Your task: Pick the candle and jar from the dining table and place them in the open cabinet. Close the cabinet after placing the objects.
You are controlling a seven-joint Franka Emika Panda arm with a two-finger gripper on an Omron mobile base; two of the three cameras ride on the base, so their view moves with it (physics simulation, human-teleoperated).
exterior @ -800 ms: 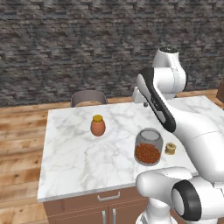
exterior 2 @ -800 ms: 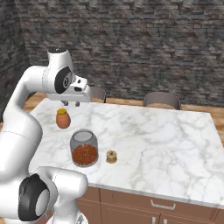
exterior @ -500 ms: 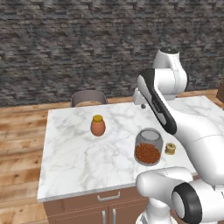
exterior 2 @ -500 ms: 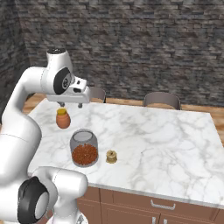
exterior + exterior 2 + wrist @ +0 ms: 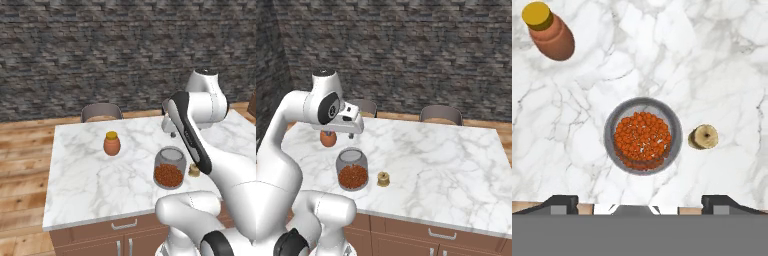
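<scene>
arm links (image 5: 227, 172): glossy white, rounded, bulbous shells
joints (image 5: 329, 110): dark grey discs and bands set between links
forearm stripe (image 5: 192, 140): long black band along the white link
finger tips (image 5: 560, 202): small, dark, blocky

Seen straight down from above, the jar (image 5: 643, 136) stands in the middle of the white marble counter (image 5: 712, 60), its reddish-brown granules showing through the round glass lid. Just beside it to the right lies the small tan-gold candle (image 5: 703, 137), apart from the glass. An orange pot with a yellow lid (image 5: 549, 31) sits well apart at upper left. The two dark fingers (image 5: 560, 203) stand wide apart at the bottom edge.
</scene>
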